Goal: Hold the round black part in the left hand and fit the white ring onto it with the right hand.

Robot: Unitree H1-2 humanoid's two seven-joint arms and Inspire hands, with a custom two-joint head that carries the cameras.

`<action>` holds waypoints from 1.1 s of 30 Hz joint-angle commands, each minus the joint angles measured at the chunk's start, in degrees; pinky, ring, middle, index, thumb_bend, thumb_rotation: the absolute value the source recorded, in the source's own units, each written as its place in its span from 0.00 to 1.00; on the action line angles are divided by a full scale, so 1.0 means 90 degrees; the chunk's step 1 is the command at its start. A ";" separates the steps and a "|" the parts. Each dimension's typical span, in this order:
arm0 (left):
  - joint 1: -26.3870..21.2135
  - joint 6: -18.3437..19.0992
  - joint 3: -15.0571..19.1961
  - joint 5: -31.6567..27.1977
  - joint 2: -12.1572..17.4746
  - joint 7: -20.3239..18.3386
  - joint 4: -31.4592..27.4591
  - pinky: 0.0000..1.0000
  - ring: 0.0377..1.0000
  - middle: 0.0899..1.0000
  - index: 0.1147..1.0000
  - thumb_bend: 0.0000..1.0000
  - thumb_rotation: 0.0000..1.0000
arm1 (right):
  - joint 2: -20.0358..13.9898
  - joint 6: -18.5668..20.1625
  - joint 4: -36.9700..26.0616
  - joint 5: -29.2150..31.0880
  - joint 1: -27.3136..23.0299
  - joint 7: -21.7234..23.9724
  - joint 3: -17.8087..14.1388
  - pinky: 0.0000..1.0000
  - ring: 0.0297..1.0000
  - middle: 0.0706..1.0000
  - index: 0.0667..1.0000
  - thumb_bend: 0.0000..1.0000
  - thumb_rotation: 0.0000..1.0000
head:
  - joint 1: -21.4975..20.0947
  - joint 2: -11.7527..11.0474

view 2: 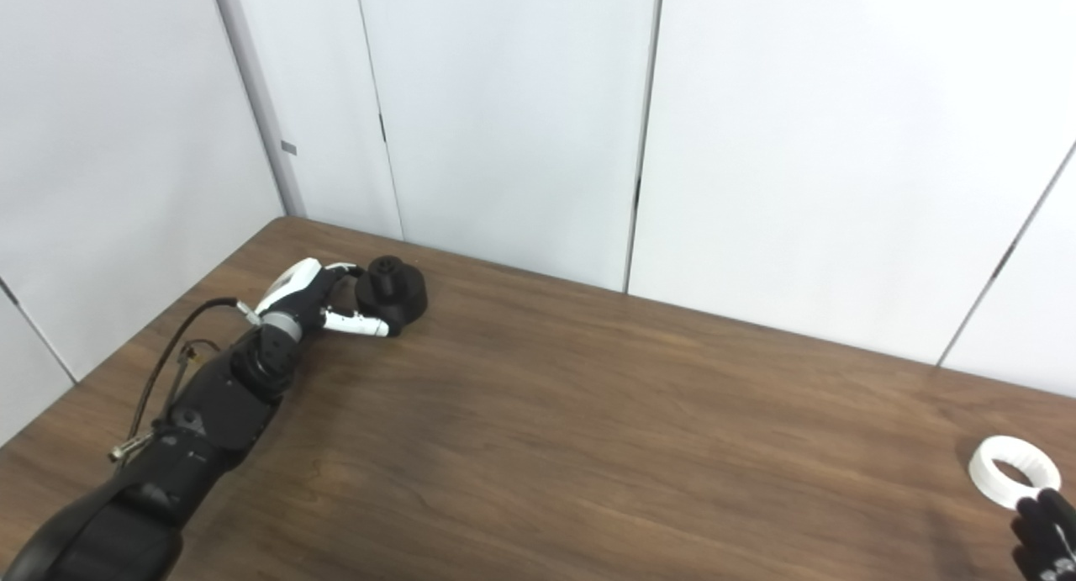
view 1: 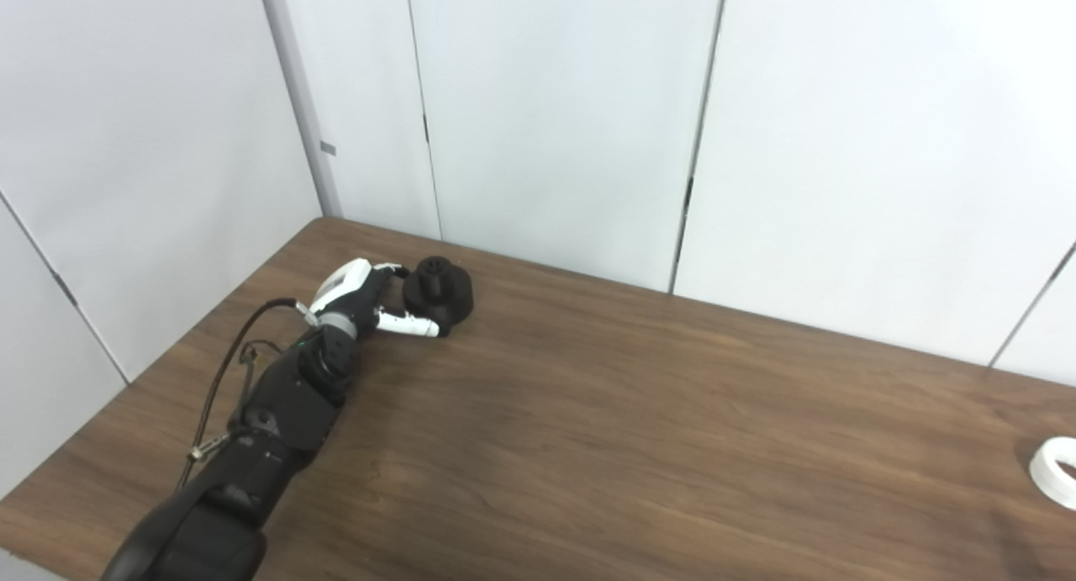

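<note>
Left hand [view 1: 361,295] fingers [view 1: 409,324] apart around black part [view 1: 438,291]; right hand [view 2: 1045,535] fingers' state unclear, beside white ring [view 2: 1011,470].

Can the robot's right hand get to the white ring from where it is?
Probably yes. The right hand sits at the table's near right corner, just beside the white ring, with only bare table around them. Only its dark fingers show, so I cannot tell if they are open.

Wooden tabletop [view 2: 588,413] carrying a black part [view 2: 392,291] near its far left corner and a white ring [view 2: 1011,470] at right.
</note>
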 commanded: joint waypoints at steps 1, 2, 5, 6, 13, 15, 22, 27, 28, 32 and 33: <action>-0.0424 0.0001 -0.0029 -0.0002 0.0101 -0.0031 -0.0194 1.00 1.00 0.97 0.86 1.00 0.36 | 0.0038 -0.0153 -0.0199 -0.0004 0.0772 -0.0013 0.0077 0.95 0.94 0.90 0.90 0.76 1.00 | -0.0003 0.0006; -0.0446 -0.0006 -0.0045 0.0001 0.0097 -0.0037 -0.0181 1.00 1.00 0.97 0.85 1.00 0.35 | 0.0038 -0.0155 -0.0194 -0.0012 0.0772 -0.0015 0.0075 0.95 0.94 0.90 0.90 0.76 1.00 | -0.0003 0.0006; -0.0496 -0.0016 -0.0072 -0.0022 0.0085 -0.0059 -0.0144 1.00 1.00 0.97 0.85 1.00 0.34 | 0.0050 -0.0136 -0.0196 0.0000 0.0777 -0.0025 0.0065 0.95 0.94 0.90 0.90 0.78 1.00 | -0.0009 0.0014; -0.0506 -0.0022 -0.0077 -0.0038 0.0079 -0.0082 -0.0162 1.00 1.00 0.97 0.85 1.00 0.34 | 0.0054 -0.0135 -0.0202 0.0007 0.0781 -0.0024 0.0065 0.95 0.93 0.90 0.90 0.78 1.00 | -0.0010 0.0018; -0.0615 -0.0082 -0.0110 -0.0046 0.0027 -0.0101 -0.0046 1.00 1.00 0.98 0.84 1.00 0.34 | 0.0063 -0.0131 -0.0229 0.0010 0.0791 -0.0020 0.0076 0.95 0.94 0.90 0.90 0.79 1.00 | -0.0017 0.0028; -0.0643 -0.0057 -0.0145 -0.0016 0.0016 -0.0097 -0.0018 1.00 1.00 0.98 0.85 1.00 0.35 | 0.0063 -0.0135 -0.0228 0.0005 0.0793 -0.0018 0.0080 0.95 0.94 0.90 0.90 0.79 1.00 | -0.0025 0.0033; -0.0672 -0.0156 -0.0223 0.0022 -0.0006 0.0017 0.0051 1.00 1.00 0.96 0.84 1.00 0.35 | 0.0080 -0.0143 -0.0259 -0.0025 0.0804 -0.0023 0.0099 0.97 0.94 0.91 0.91 0.80 1.00 | -0.0036 0.0043; -0.0691 -0.0190 -0.0216 0.0017 -0.0018 0.0066 0.0113 1.00 1.00 0.96 0.82 1.00 0.35 | 0.0072 -0.0137 -0.0290 -0.0037 0.0806 -0.0009 0.0119 1.00 0.95 0.91 0.91 0.81 1.00 | -0.0029 0.0054; -0.0692 -0.0168 -0.0215 0.0017 -0.0019 0.0060 0.0114 1.00 1.00 0.95 0.80 1.00 0.35 | 0.0069 -0.0133 -0.0292 -0.0034 0.0805 -0.0006 0.0122 1.00 0.96 0.92 0.91 0.82 1.00 | -0.0030 0.0062; -0.0678 -0.0160 -0.0227 0.0030 -0.0021 0.0075 0.0083 1.00 1.00 0.96 0.73 1.00 0.34 | 0.0072 -0.0085 -0.0324 -0.0007 0.0806 -0.0011 0.0126 1.00 0.97 0.92 0.92 0.82 1.00 | -0.0028 0.0064; -0.0679 -0.0155 -0.0241 0.0050 -0.0022 0.0092 0.0085 1.00 1.00 0.96 0.71 1.00 0.34 | 0.0077 -0.0084 -0.0326 -0.0011 0.0800 -0.0020 0.0123 1.00 0.97 0.92 0.92 0.82 1.00 | -0.0022 0.0064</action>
